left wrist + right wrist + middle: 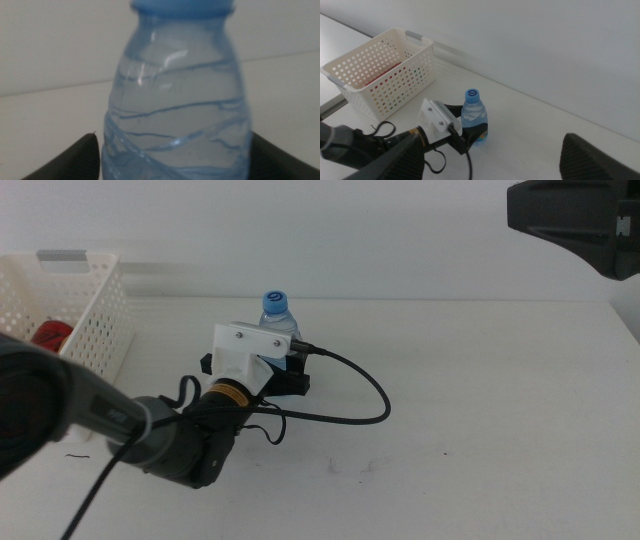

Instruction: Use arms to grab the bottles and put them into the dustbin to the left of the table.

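Left gripper [290,372] at water bottle [279,317], frame centre.
I see jaws flanking it, contact unclear; right gripper [490,155] wide.

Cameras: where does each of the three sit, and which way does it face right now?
Middle view: forward and down over the table; left arm reaches the water bottle.
Left wrist view: close on the bottle, jaws flanking it.
Right wrist view: high, looking down at the bottle, the basket and the left end effector; own jaws wide apart.
All three share the bottle.
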Available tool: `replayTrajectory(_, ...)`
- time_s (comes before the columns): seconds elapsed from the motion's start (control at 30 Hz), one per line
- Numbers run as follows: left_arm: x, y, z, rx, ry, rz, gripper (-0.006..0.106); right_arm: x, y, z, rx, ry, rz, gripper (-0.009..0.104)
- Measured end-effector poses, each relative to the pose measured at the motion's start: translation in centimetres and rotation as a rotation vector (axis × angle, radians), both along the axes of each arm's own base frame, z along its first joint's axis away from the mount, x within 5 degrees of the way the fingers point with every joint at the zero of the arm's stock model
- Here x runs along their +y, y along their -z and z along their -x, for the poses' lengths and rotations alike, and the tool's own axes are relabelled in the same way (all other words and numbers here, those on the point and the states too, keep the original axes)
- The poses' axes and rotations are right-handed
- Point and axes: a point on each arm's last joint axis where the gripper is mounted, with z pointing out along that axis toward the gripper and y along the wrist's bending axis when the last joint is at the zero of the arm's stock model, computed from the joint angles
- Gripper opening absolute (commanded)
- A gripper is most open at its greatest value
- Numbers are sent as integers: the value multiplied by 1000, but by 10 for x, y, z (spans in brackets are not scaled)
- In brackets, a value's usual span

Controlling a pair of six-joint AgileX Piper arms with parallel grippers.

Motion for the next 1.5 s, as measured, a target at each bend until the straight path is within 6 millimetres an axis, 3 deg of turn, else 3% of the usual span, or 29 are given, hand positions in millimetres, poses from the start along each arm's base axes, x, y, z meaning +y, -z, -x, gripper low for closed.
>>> replayTrajectory(0.27, -8, 23, -21, 1, -18, -37, 93, 0, 0, 0, 0, 0, 0, 90)
replayTrajectory(0.37, -9, 28, -27, -4, -31, -57, 85, 0, 0, 0, 0, 0, 0, 90)
replayTrajectory(0.43, -9, 30, -29, -8, -45, -66, 71, 0, 0, 0, 0, 0, 0, 90)
replayTrajectory(0.63, -2, 21, -25, 33, -95, -73, 2, 0, 0, 0, 0, 0, 0, 90)
replayTrajectory(0.77, 9, -14, 4, 153, -66, -149, -2, 0, 0, 0, 0, 0, 0, 90)
replayTrajectory(0.93, 16, -95, 42, 308, 46, -162, -2, 0, 0, 0, 0, 0, 0, 90)
replayTrajectory(1.03, 19, -140, 53, 356, 122, -204, -2, 0, 0, 0, 0, 0, 0, 90)
replayTrajectory(1.17, 61, -190, 36, 472, 100, -254, -2, 0, 0, 0, 4, -3, -5, 90)
replayTrajectory(1.27, 113, -221, 17, 527, -7, -288, -2, 0, 0, 1, 6, -4, -9, 90)
replayTrajectory(1.4, 174, -236, -1, 618, -142, -304, -2, 0, 0, 1, 9, -6, -13, 90)
replayTrajectory(1.5, 206, -233, -12, 667, -215, -286, -2, 0, 0, 1, 9, -6, -13, 90)
